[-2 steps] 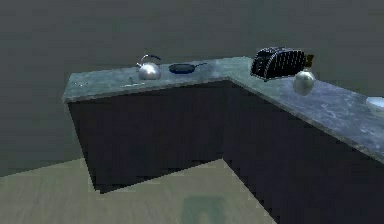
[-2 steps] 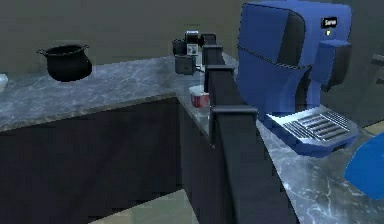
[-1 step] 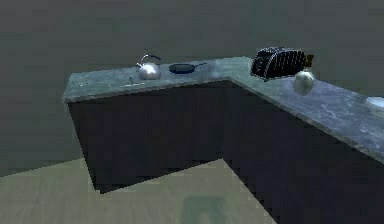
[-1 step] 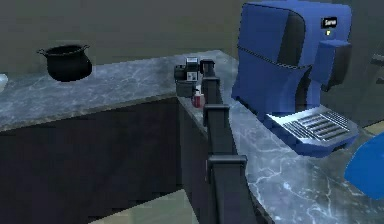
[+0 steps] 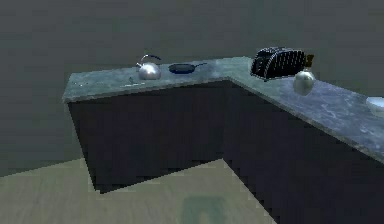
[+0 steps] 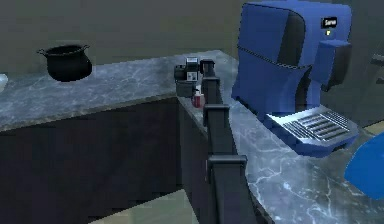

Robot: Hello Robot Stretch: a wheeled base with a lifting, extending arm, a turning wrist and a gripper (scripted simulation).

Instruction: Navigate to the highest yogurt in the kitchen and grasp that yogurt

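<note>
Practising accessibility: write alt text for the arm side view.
A dark arm extends over a grey countertop, a reddish object beside its far end; a blue coffee machine at the view's right, a black pot at its left.

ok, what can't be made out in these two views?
- Arm side view: whether the pincer holds anything; the pinkish blob at its tip is too small to name.
- Arm side view: blue object cut off by the right edge.
- Forward view: white object cut off by the right edge.
</note>
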